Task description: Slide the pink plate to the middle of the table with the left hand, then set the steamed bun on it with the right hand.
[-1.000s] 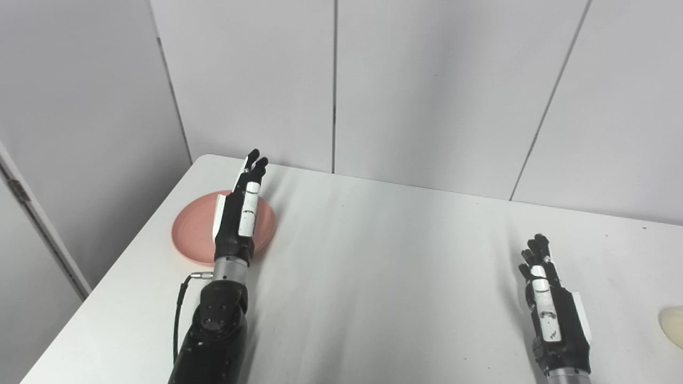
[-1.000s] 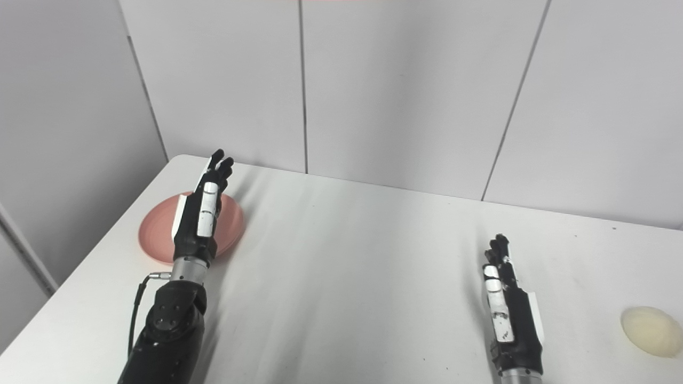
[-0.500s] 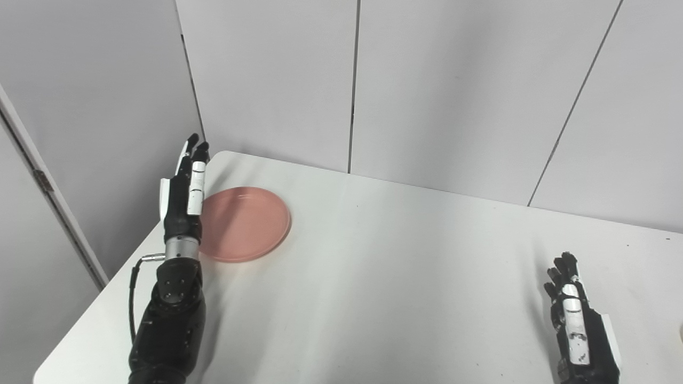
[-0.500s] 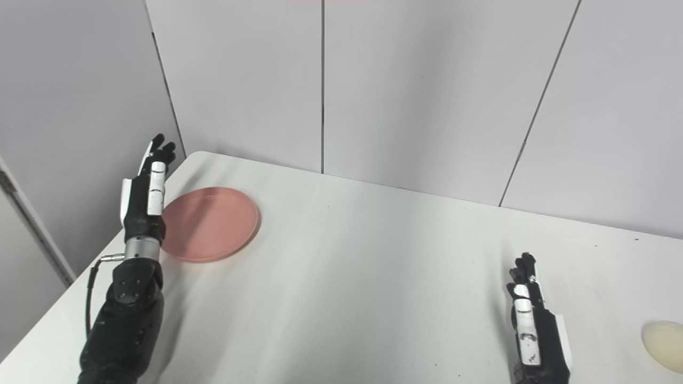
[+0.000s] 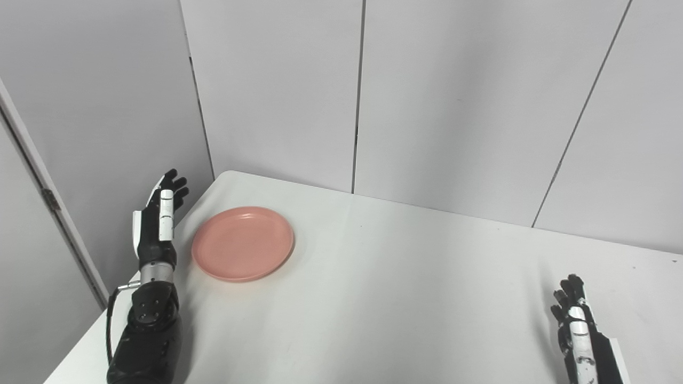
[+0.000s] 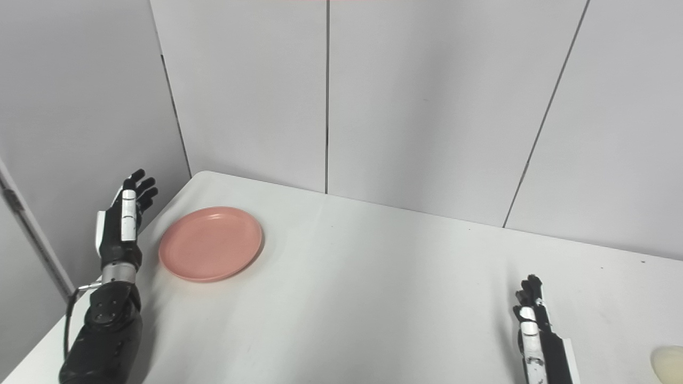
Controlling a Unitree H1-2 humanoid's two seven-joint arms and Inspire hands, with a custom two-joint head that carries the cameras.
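Observation:
The pink plate (image 5: pixel 243 243) lies flat near the table's far left corner; it also shows in the right eye view (image 6: pixel 210 243). My left hand (image 5: pixel 158 218) is open, fingers straight and pointing up, raised just left of the plate and apart from it, over the table's left edge. My right hand (image 6: pixel 536 338) is open with fingers straight, low at the bottom right, holding nothing. The pale steamed bun (image 6: pixel 668 364) lies on the table at the far right, only partly in the right eye view, to the right of my right hand.
The white table (image 5: pixel 384 298) ends at a rounded far left corner and a left edge beside my left arm. Grey wall panels (image 5: pixel 427 96) stand right behind the table's far edge.
My left hand moved from over the plate to its left side, uncovering it. The camera shifted left and up, so the right hand and bun sit lower in the picture.

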